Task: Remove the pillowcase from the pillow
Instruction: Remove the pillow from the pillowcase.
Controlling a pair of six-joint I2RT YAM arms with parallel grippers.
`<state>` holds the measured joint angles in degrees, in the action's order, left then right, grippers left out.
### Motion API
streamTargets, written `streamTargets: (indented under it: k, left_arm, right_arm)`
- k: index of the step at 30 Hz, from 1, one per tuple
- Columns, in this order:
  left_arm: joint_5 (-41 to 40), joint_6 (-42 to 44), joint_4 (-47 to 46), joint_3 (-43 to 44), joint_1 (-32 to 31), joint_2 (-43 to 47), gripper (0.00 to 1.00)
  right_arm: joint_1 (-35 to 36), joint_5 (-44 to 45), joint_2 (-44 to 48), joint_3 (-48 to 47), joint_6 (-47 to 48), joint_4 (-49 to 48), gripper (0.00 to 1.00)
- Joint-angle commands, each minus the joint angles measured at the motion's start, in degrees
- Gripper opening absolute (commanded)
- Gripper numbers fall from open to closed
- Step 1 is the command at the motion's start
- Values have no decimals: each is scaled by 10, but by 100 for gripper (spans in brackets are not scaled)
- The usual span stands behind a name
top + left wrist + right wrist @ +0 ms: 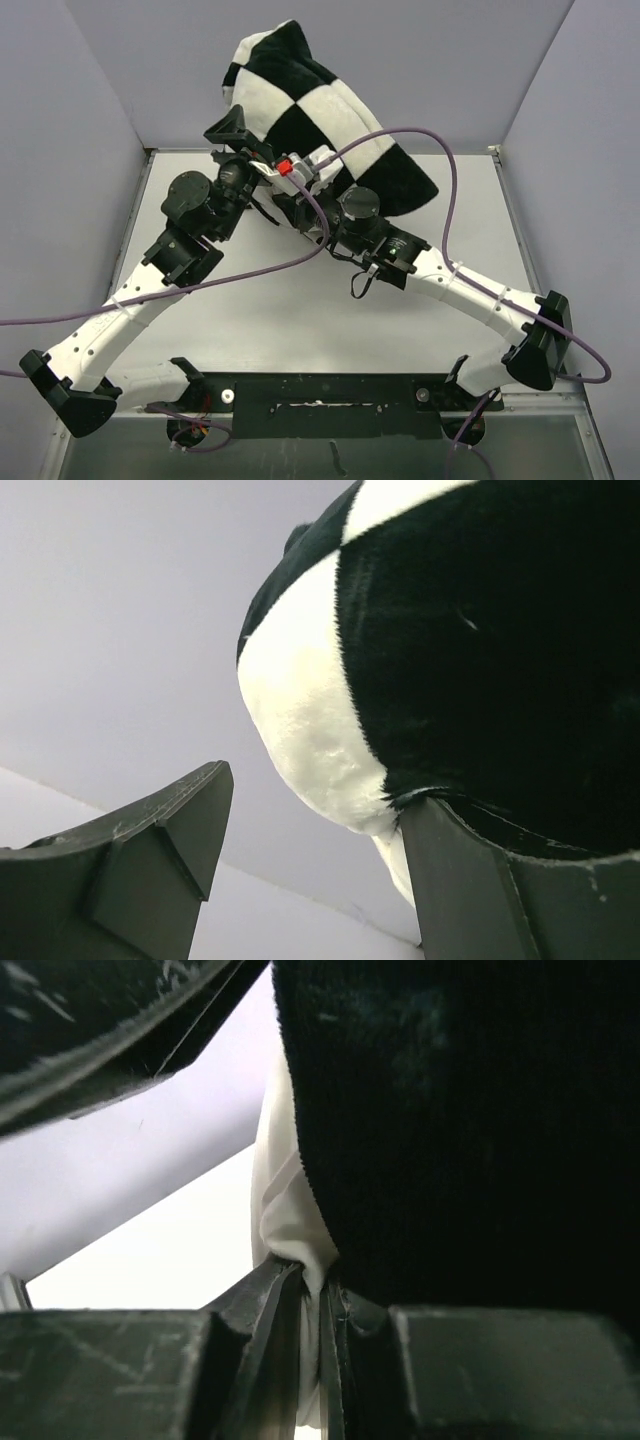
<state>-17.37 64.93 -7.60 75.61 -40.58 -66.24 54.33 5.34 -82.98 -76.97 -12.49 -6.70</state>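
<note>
A lab test cell: plain grey walls (80, 90) enclose a white table (300, 325).

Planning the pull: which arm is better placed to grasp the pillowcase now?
Probably left. The left gripper is open beside the pillowcase; the right gripper is shut on the white pillow.

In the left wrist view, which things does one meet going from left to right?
Gripper finger → pillowcase's white square → its black square. The other finger lies under the black square, so it is left out.

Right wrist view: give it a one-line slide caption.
Right gripper pinches white fabric beside the black plush of the pillowcase.
</note>
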Motion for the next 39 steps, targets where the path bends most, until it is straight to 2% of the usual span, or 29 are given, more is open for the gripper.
streamTargets:
  k: [1,9,13,15,18,24,32,39]
  left_arm:
    - [58,-13,-187,70,-48,15,64]
    - [19,-10,-186,135,-46,8,56]
    - [16,3,-134,113,-46,36,49]
    - [11,17,-113,85,-46,56,49]
    - [25,47,-102,32,-47,88,55]
    - [107,158,-185,-71,-59,104,63]
    - [148,257,-242,-61,-94,42,67]
    - [140,281,-256,-50,-104,2,68]
  right_arm:
    - [19,-67,21,53,-14,-6,0]
    - [-32,-58,126,191,-49,-19,0]
    - [-65,-43,190,230,-52,-7,0]
    - [-77,-39,213,224,-44,16,0]
    - [-92,-53,231,196,-31,42,0]
    - [-89,-137,186,111,-33,59,0]
    - [-50,-179,130,52,-35,37,0]
    - [-56,-202,129,49,-48,22,0]
